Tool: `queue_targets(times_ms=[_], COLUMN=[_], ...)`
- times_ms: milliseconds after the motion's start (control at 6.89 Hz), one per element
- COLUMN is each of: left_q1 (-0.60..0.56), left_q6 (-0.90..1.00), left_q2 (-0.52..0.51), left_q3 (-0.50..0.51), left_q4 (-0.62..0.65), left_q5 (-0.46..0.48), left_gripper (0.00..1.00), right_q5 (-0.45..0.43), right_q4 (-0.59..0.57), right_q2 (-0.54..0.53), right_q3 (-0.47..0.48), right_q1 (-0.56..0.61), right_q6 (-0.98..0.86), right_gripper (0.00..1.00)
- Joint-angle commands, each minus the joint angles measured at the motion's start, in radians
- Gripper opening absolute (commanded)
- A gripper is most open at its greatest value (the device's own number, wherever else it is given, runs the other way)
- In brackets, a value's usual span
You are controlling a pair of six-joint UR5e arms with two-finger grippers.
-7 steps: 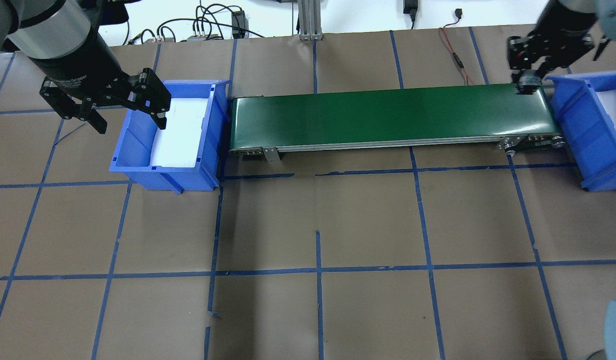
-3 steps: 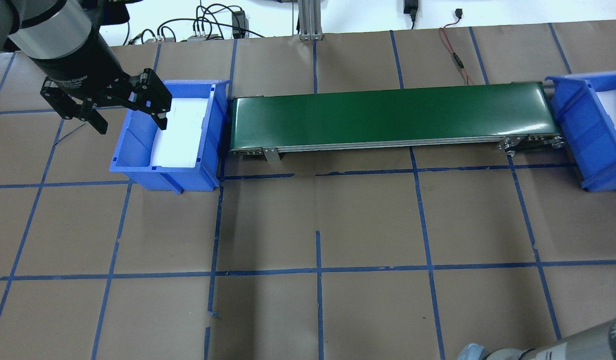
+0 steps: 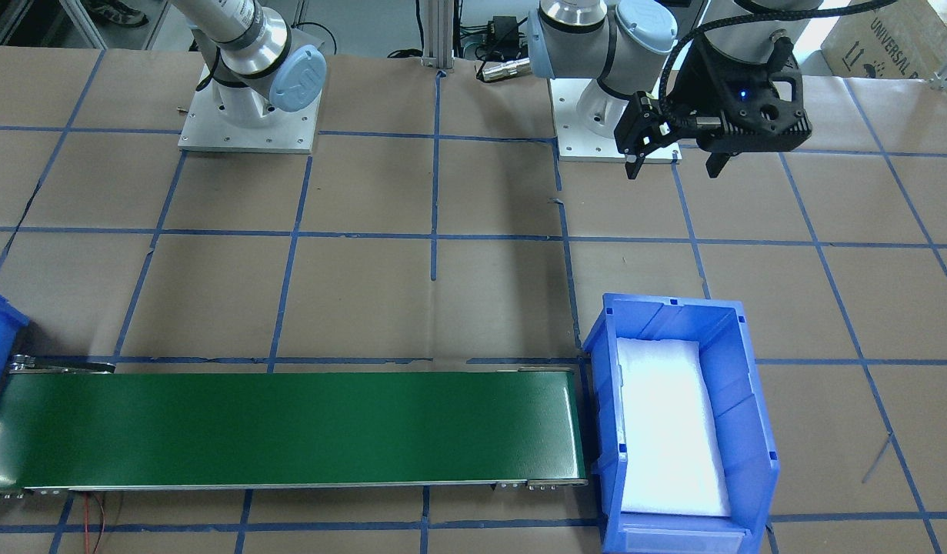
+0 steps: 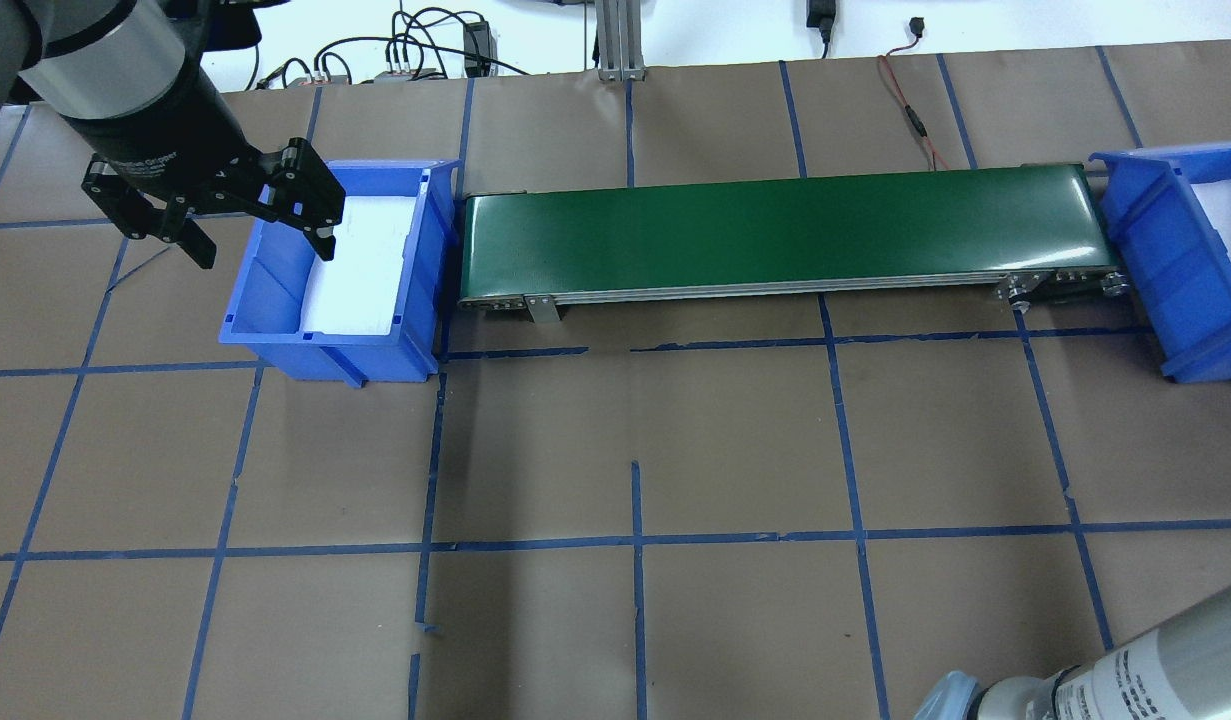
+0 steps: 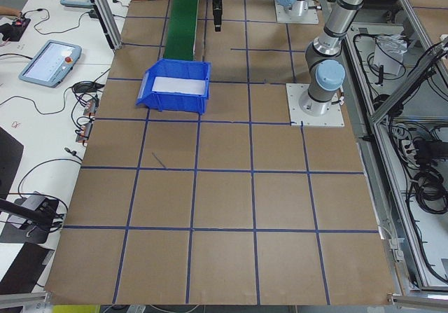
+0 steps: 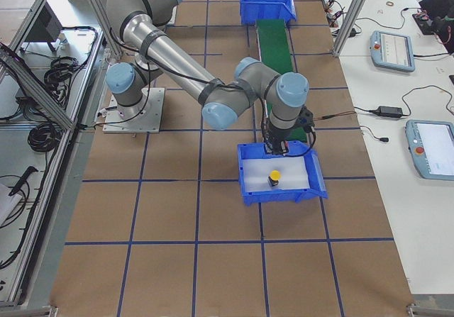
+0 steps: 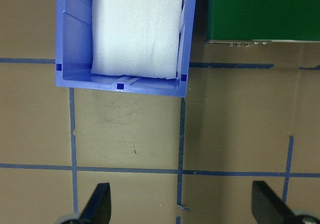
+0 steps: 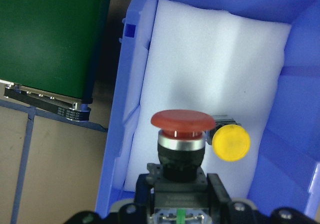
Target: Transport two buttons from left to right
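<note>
The red button [image 8: 182, 121] is gripped by its black body in my right gripper [image 8: 180, 186], hanging above the white foam of the right blue bin [image 8: 117, 134]. The yellow button [image 8: 231, 142] lies on that foam just beside it. In the exterior right view the right gripper [image 6: 275, 149] hovers over the bin [image 6: 248, 189] with the yellow button [image 6: 274, 177] inside. My left gripper [image 4: 250, 215] stands open over the bare table beside the left blue bin [image 4: 265, 290], nothing between its fingers [image 7: 97, 206]. That bin [image 3: 738, 369] shows only white foam.
A green conveyor belt [image 4: 775, 230] runs between the two bins. Cables [image 4: 415, 50] lie at the table's far edge. The right arm's elbow [image 4: 1125, 680] sticks into the overhead view's bottom right corner. Both arm bases [image 3: 246, 115] stand on the brown papered table.
The right gripper with the button has left the conveyor's right end and the overhead view, going over the right bin. Its elbow has swung into the bottom right corner. The left gripper has barely moved.
</note>
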Motion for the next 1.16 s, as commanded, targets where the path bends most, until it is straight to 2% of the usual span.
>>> queue_targets(times_ms=[0, 435, 1016], left_q1=[-0.001, -0.002, -0.009], left_q6=[0.0, 0.003, 0.0], left_q2=[0.0, 0.0, 0.003], left_q3=[0.0, -0.003, -0.018], left_q4=[0.0, -0.002, -0.003], left_q5=[0.003, -0.003, -0.004], left_gripper=[1.0, 1.0, 1.0], right_q5=[-0.002, -0.015, -0.006], right_q4=[-0.028, -0.079, -0.082], right_q2=[0.085, 0.115, 0.107], right_q3=[-0.057, -0.093, -0.042], right_q1=[-0.018, -0.024, -0.024], right_q6=[-0.09, -0.093, -0.081], right_gripper=[0.13, 0.14, 0.17])
